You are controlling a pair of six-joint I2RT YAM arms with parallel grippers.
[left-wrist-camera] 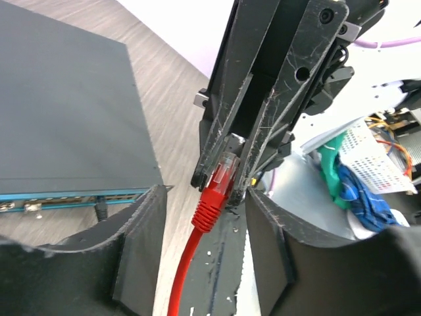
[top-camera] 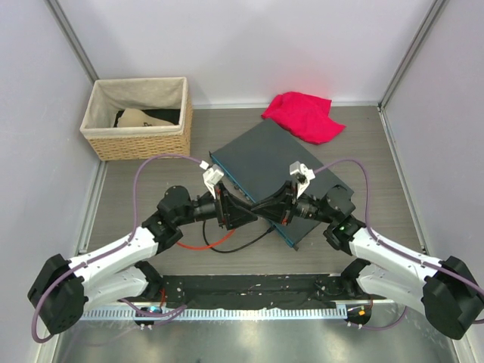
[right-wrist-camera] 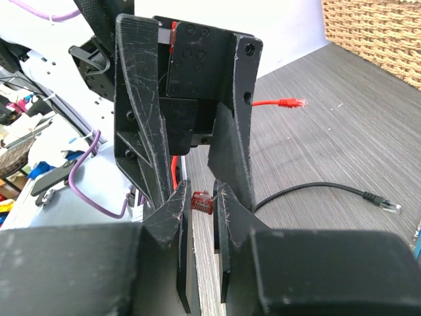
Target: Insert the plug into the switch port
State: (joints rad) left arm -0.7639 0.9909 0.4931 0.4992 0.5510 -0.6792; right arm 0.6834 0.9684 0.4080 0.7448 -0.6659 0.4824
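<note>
My right gripper is shut on a red plug, pinching its tip between its pads. In the left wrist view that plug hangs from the right gripper's fingers, with its red cable trailing down. My left gripper is open, its jaws wide on either side of the cable just below the plug. In the top view both grippers, left and right, meet beside the dark-grey switch. Its teal front face with the row of ports lies just right of the plug.
A woven basket stands at the back left and a red cloth at the back right. A black cable and the red cable loop lie on the table in front. The red cable's other plug lies loose.
</note>
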